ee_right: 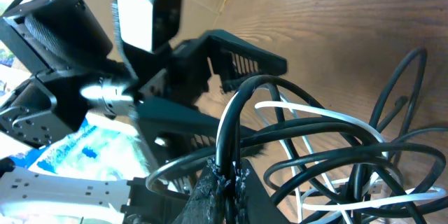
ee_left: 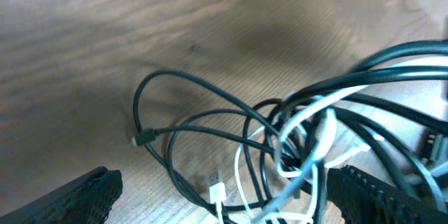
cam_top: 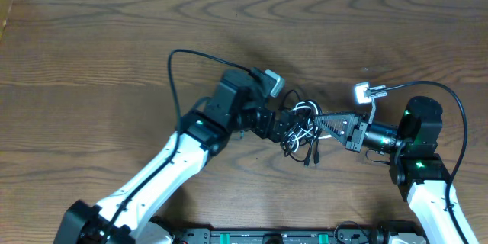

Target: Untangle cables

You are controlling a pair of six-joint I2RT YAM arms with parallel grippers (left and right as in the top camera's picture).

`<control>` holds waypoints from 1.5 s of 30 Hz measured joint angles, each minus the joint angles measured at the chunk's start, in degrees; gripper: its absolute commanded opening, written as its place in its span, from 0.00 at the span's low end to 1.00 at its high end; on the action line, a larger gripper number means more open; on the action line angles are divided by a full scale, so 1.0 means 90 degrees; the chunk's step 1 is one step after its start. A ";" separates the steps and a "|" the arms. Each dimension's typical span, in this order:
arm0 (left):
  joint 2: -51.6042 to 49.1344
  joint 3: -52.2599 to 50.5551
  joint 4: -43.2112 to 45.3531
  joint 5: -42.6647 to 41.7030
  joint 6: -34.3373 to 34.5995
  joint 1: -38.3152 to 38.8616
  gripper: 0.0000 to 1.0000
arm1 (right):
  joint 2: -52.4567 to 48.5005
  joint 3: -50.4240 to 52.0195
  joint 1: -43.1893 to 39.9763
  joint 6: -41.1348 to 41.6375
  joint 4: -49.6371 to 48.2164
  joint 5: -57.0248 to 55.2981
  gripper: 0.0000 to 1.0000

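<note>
The cables point(cam_top: 301, 133) hang knotted in 1 bundle above the table point(cam_top: 114, 38), directly between the 2 grippers. The right gripper point(cam_top: 319, 124) comes in from the right, jaws pressed together on a black cable point(ee_right: 225, 126) at the bundle's right edge. The left gripper point(cam_top: 280, 128) faces it, jaws spread wide, with the white cable point(ee_left: 308, 112) and the black loops just ahead. Any separating pull likely runs left-right.

The left arm point(cam_top: 164, 164) and right arm point(cam_top: 431, 198) share one build: white lower links, black upper housings. Small green lights point(cam_top: 409, 113) glow on the black joints. A thick black cable point(cam_top: 171, 76) arcs to a pale grey wrist camera point(cam_top: 271, 81). The fingers point(ee_left: 77, 199) are black with ridged, knurled faces.
</note>
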State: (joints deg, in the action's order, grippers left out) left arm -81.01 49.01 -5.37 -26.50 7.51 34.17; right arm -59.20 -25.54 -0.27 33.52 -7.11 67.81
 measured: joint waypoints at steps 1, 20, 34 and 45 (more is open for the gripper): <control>-0.0090 0.0000 0.0029 0.0090 0.0061 0.0049 0.98 | 0.0000 0.0000 0.0000 0.0002 0.0000 0.0000 0.01; -0.0678 0.0000 0.1285 0.0374 0.1192 0.0216 0.98 | -0.0002 0.0000 0.0000 0.0046 -0.0002 -0.0010 0.02; -0.0974 0.0000 0.1953 0.0512 0.1379 0.0257 0.98 | -0.0002 0.0000 0.0000 0.0306 -0.0005 -0.0010 0.01; -0.2001 0.0036 0.3424 0.0304 0.1394 0.0423 0.08 | -0.0049 0.0000 0.0000 0.0593 -0.0051 -0.0017 0.01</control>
State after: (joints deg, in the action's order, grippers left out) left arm -99.02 49.34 25.45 -23.77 20.05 37.98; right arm -59.64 -25.54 -0.27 38.85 -7.57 67.66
